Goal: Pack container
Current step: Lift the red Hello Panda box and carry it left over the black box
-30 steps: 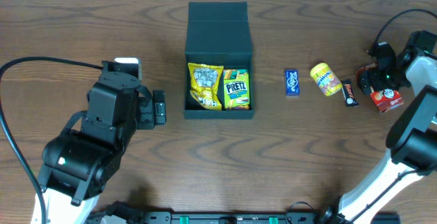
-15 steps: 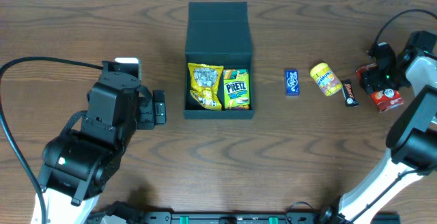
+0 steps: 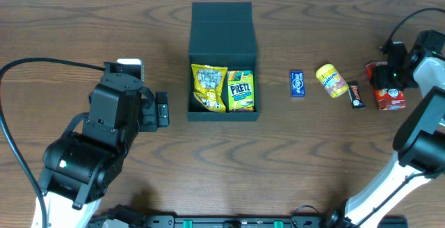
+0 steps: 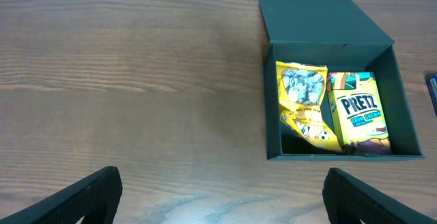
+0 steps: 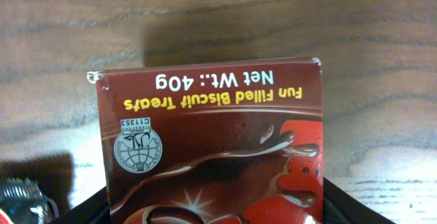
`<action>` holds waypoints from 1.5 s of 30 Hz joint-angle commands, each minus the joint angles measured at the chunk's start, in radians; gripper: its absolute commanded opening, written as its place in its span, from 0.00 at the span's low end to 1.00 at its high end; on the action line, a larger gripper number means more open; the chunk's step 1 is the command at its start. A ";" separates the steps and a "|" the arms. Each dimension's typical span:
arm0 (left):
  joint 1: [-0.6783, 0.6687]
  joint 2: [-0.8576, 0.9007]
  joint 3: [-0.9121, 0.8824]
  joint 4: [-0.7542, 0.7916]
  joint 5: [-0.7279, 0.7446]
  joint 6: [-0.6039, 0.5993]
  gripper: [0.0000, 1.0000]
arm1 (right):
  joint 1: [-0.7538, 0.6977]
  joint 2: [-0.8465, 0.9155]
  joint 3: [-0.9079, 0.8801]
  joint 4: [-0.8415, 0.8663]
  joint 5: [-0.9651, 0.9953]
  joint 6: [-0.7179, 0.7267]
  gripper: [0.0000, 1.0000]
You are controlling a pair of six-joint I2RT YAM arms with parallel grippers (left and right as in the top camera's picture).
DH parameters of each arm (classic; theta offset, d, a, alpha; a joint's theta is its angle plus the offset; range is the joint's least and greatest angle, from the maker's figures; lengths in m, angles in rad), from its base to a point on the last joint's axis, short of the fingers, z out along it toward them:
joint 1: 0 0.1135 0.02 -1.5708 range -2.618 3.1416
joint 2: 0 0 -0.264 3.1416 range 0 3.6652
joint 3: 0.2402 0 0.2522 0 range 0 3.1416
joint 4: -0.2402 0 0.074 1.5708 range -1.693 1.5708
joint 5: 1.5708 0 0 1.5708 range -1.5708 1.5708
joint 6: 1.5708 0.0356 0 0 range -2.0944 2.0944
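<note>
Container [image 3: 222,23] holds two packs [image 3: 206,87] | red carton [image 5: 212,149] has swung square, clasped by right gripper [image 5: 217,210]; lift likely next | left gripper [image 4: 218,203] splayed, empty

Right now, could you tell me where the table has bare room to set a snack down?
Bare wood lies far left, beyond the left gripper, and in front of the box. Crowded to the box's right: blue pack, yellow canister, dark bar and red carton in a row.

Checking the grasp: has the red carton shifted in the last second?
Yes. The red carton turned: its near end swung left, toward the unmoved dark bar.
</note>
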 commanded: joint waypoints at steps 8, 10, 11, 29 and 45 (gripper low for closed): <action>0.002 0.000 0.020 -0.003 -0.014 0.011 0.95 | 0.079 -0.090 0.088 -0.038 -0.008 0.234 0.64; 0.002 0.000 0.020 -0.003 -0.014 0.011 0.95 | 0.109 -0.132 0.093 -0.045 -0.008 0.254 0.64; 0.002 0.000 0.020 -0.003 -0.014 0.011 0.95 | 0.127 -0.157 0.093 -0.047 -0.011 0.266 0.64; 0.002 0.000 0.020 -0.003 -0.014 0.011 0.95 | 0.661 -0.373 0.093 -0.151 -0.011 0.727 0.63; 0.002 0.000 0.020 -0.003 -0.014 0.011 0.95 | 1.037 -0.261 0.093 -0.177 0.280 1.102 0.59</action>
